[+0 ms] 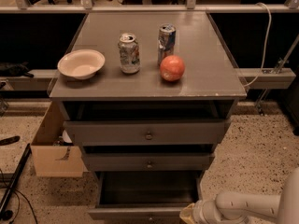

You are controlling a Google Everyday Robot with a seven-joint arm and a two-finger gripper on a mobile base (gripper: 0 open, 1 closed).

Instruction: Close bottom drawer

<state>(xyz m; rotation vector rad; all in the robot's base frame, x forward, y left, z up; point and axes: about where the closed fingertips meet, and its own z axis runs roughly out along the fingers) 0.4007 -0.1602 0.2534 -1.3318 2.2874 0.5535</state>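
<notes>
The bottom drawer of the grey cabinet is pulled far out, with its dark inside showing and its front at the lower edge of the camera view. The middle drawer and the upper drawer stand slightly out. My gripper is at the bottom right, at the right end of the bottom drawer's front, on a white arm coming in from the right.
On the cabinet top stand a cream bowl, two cans and a red apple. A cardboard box sits on the floor left of the cabinet. Cables lie at the lower left.
</notes>
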